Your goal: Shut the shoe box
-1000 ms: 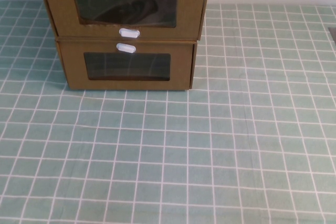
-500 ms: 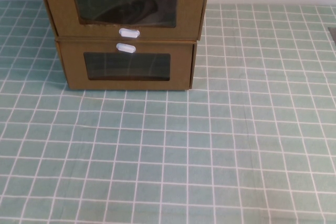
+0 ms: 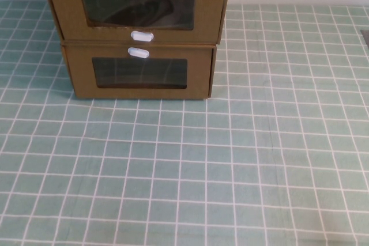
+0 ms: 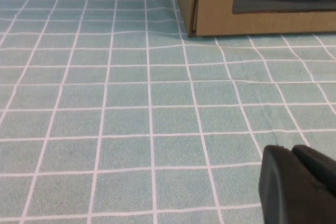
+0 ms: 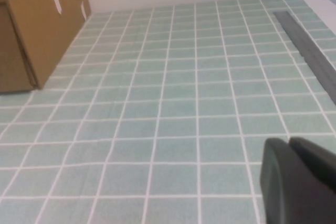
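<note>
Two brown cardboard drawer boxes are stacked at the table's far left. The upper one is the shoe box (image 3: 135, 7). It has a clear window with a dark shoe behind it and a white oval tab (image 3: 142, 36) below that window. Its drawer front overhangs the lower box on both sides. The lower box (image 3: 138, 73) has its tab above its window. Neither gripper shows in the high view. My left gripper (image 4: 292, 149) is shut and empty, low over the cloth in front of the lower box's corner (image 4: 210, 3). My right gripper (image 5: 289, 141) is shut and empty, well to the right of the stack (image 5: 37, 35).
A green cloth with a white grid (image 3: 230, 159) covers the table. A grey strip (image 5: 310, 51) lies along the table's right edge. A white wall stands behind the boxes.
</note>
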Motion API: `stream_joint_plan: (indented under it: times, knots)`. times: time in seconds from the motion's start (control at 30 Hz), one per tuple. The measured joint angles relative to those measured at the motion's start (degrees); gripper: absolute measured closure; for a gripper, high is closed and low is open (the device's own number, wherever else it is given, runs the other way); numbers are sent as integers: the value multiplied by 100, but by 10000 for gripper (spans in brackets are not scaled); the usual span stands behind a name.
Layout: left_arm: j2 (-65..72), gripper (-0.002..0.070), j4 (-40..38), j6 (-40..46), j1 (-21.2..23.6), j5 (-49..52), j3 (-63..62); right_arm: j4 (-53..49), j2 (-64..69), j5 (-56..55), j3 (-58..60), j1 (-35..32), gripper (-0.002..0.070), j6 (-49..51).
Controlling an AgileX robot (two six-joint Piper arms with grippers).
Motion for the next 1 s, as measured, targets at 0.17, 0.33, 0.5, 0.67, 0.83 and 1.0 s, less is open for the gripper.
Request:
stream_joint_plan:
  times: [0.17,0.33,0.5,0.67,0.83,1.0]
  knots:
    - [0,680,0,0,0,0,0,-119,0,463,0,-228,690,0]
    - [0,680,0,0,0,0,0,-274,0,595,0,-311,690,0]
    - [0,680,0,0,0,0,0,-639,0,598,0,-311,690,266]
    - [0,680,0,0,0,0,0,-743,0,608,0,-311,690,374]
    - [0,680,0,0,0,0,0,-743,0,620,0,-311,690,394]
    - [0,680,0,0,0,0,0,-743,0,620,0,-311,690,408]
